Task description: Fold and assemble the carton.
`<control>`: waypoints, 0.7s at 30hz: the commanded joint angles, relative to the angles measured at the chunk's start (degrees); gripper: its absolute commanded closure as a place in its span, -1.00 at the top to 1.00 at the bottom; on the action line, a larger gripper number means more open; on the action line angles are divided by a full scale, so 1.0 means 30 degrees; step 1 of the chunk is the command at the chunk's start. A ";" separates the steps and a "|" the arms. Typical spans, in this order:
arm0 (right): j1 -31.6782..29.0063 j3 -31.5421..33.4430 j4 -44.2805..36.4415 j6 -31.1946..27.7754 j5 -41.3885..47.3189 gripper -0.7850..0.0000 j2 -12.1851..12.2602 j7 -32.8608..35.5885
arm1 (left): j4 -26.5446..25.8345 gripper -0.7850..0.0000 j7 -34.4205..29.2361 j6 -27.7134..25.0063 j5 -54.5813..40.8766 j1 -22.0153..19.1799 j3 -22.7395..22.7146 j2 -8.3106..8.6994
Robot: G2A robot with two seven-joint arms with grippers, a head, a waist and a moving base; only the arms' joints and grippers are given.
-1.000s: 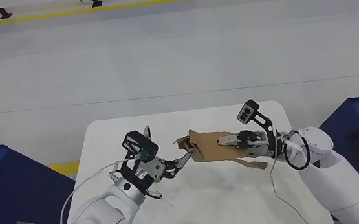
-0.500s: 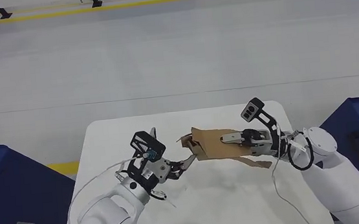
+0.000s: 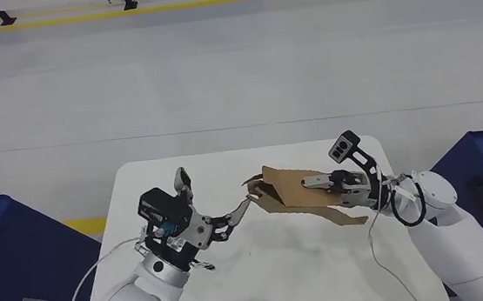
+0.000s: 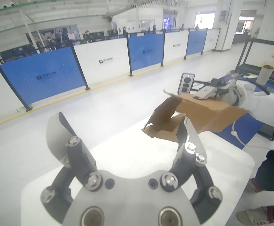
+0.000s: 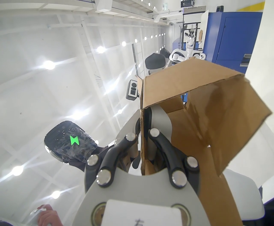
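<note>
Left gripper (image 3: 237,216) (image 4: 119,128): positioned over the near left part of the surface (image 3: 279,269). Jaws are spread wide and hold nothing. One fingertip is just beside the carton (image 3: 289,194) (image 4: 203,113) (image 5: 192,85); contact cannot be determined.

Carton: brown, partly opened, over mid-surface, loose flaps facing the left gripper.

Right gripper (image 3: 319,181) (image 5: 142,119): jaws clamped on one carton wall, one inside, one outside.

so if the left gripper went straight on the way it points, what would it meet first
Most likely the carton: the open left gripper points at its near end, where a loose flap hangs. Depth is unclear, but the gap looks small.
</note>
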 commanded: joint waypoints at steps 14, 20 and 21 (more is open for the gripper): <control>-0.0427 0.0193 -0.1074 -0.1044 -0.2799 -1.00 0.0075 -0.0345 | 0.0007 1.00 -0.1917 0.0178 0.1283 -0.0885 0.1620 -0.0203; -0.0923 0.0450 -0.1759 -0.2559 -0.4335 -1.00 0.0123 -0.0545 | 0.0057 1.00 -0.3357 0.0894 0.1449 -0.1393 0.1986 -0.0321; -0.0970 0.0522 -0.1879 -0.2872 -0.4614 -1.00 0.0134 -0.0533 | 0.0156 1.00 -0.3535 0.1088 0.1407 -0.1470 0.1998 -0.0345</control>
